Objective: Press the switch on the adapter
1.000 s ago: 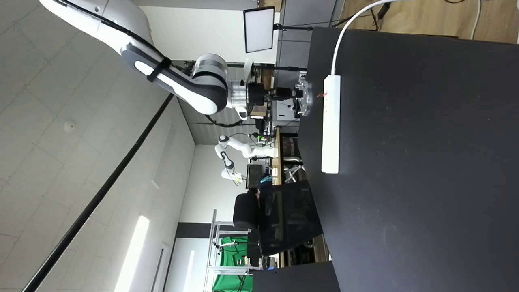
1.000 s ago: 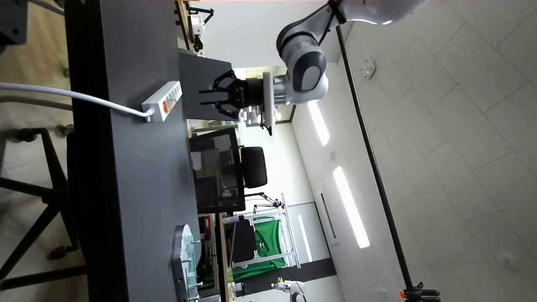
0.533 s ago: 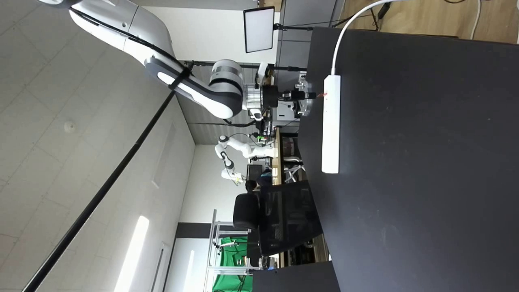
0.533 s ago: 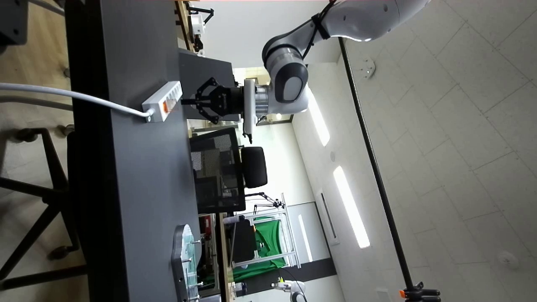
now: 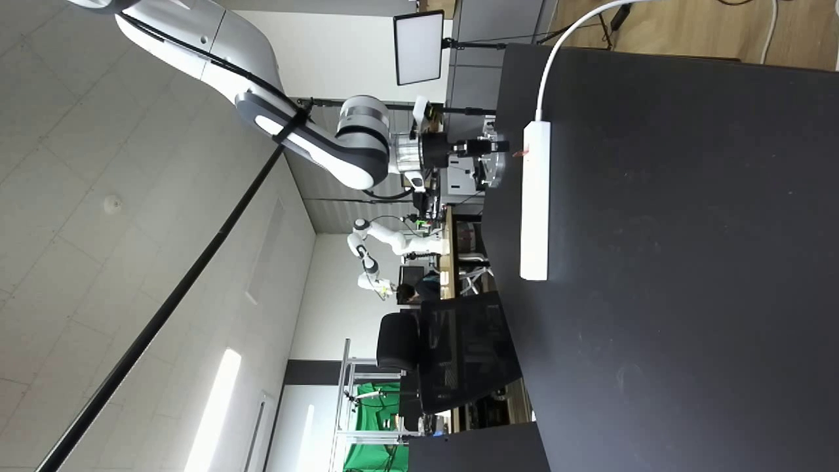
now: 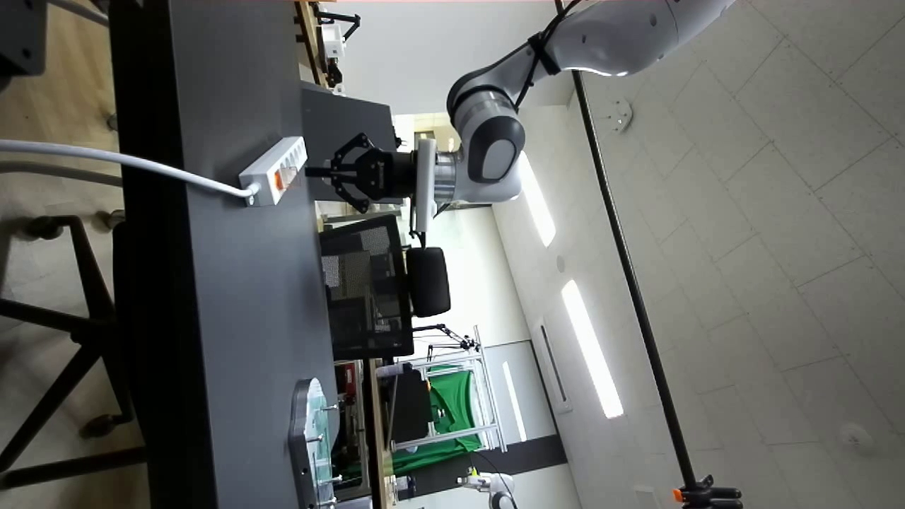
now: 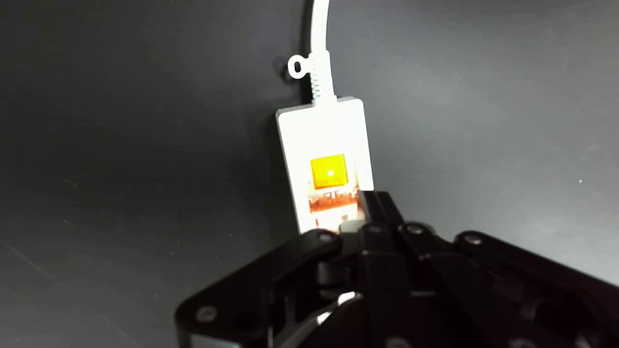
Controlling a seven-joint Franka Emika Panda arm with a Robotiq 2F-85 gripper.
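The adapter (image 5: 535, 216) is a long white power strip lying on the dark table; it also shows in an exterior view (image 6: 263, 177) and the wrist view (image 7: 321, 130). Its switch (image 7: 330, 171) looks yellow in the wrist view and orange in an exterior view (image 6: 279, 181). My gripper (image 7: 375, 192) is shut and empty, its fingertips together. In both exterior views the gripper (image 6: 308, 172) (image 5: 507, 146) hangs just above the strip's cable end, with a small gap. In the wrist view the fingertips lie right of and below the switch. The gripper hides the strip's lower part there.
A white cable (image 7: 319, 29) runs from the strip's end off the table edge. A round clear plate with metal posts (image 6: 318, 445) stands on the table (image 6: 261, 318) away from the strip. A black mesh chair (image 6: 368, 290) stands beyond the table.
Since a second ago the gripper has shut and come down toward the strip. In the last half second it has shifted slightly toward the cable end. The strip has not moved.
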